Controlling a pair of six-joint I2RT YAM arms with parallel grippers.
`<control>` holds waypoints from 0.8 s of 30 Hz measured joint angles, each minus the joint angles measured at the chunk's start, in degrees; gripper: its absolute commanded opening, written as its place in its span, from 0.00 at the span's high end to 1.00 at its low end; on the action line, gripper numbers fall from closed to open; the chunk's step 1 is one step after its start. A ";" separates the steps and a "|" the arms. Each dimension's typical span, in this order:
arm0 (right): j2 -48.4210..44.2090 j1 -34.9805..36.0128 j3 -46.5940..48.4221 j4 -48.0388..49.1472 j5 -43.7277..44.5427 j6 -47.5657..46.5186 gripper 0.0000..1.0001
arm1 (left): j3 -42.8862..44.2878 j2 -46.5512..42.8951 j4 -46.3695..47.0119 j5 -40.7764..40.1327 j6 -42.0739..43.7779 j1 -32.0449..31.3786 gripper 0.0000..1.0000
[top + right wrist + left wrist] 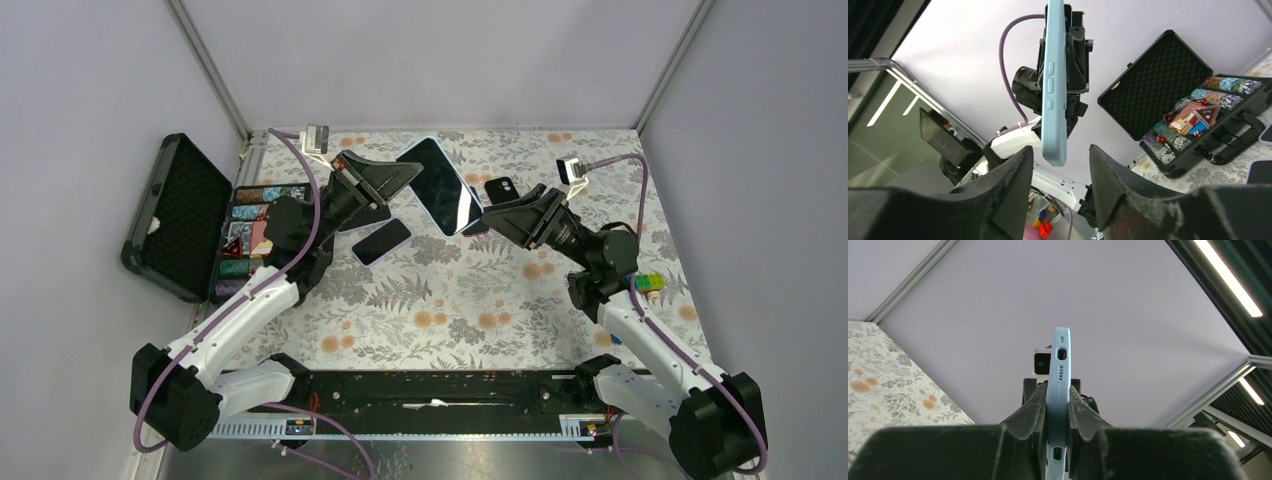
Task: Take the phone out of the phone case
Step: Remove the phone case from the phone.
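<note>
The slim black glass-fronted phone (440, 185) sits in its smooth pale-blue phone case (1054, 75), held above the floral-print desk (470, 310). Its screen faces the overhead camera and its long axis runs diagonally from far-left to near-right. The left gripper (1058, 405) has its jaws clamped on the case's far-left end. The right gripper (1060, 155) has its jaws parted astride the near-right corner, not pinching it.

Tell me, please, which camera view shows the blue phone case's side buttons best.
The right wrist view: the side buttons on the case face it. The top view shows only the screen; the left wrist, only the port end.
</note>
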 measured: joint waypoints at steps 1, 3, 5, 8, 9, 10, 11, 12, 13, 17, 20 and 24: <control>0.66 0.09 0.00 1.14 0.02 0.70 0.54 | -0.11 0.00 0.44 -0.22 -0.28 0.00 1.00; 1.97 0.20 0.00 2.97 0.09 2.14 0.60 | -0.42 0.00 1.20 -0.76 -0.90 0.00 1.00; 3.23 0.33 0.00 4.79 0.37 3.74 0.64 | -0.87 0.00 1.62 -1.22 -1.31 0.00 1.00; 4.81 0.55 0.00 7.72 1.31 6.12 0.64 | -0.98 0.28 1.70 -1.55 -1.99 0.07 1.00; 5.40 0.63 0.00 8.94 1.68 7.04 0.60 | -0.98 0.39 1.81 -1.66 -2.23 0.11 1.00; 5.99 0.68 0.00 10.12 2.14 7.98 0.56 | -0.98 0.59 1.86 -1.73 -2.58 0.11 1.00; 6.47 0.72 0.00 10.82 2.64 8.81 0.55 | -0.98 0.76 1.95 -1.77 -2.86 0.13 1.00; 7.06 0.74 0.00 11.74 3.21 9.53 0.55 | -1.01 1.01 2.05 -1.77 -3.26 0.22 1.00; 7.58 0.74 0.00 12.28 3.72 10.14 0.58 | -1.01 1.25 2.25 -1.79 -3.72 0.28 1.00; 8.61 0.74 0.00 13.57 5.25 11.69 0.72 | -1.84 1.99 3.52 -1.88 -5.31 0.74 1.00; 8.66 0.76 0.00 13.99 5.90 12.26 0.91 | -2.67 2.29 4.22 -2.21 -6.58 1.29 1.00; 8.85 0.90 0.07 14.12 6.03 13.05 0.93 | -3.45 2.40 5.86 -2.40 -8.55 1.49 1.00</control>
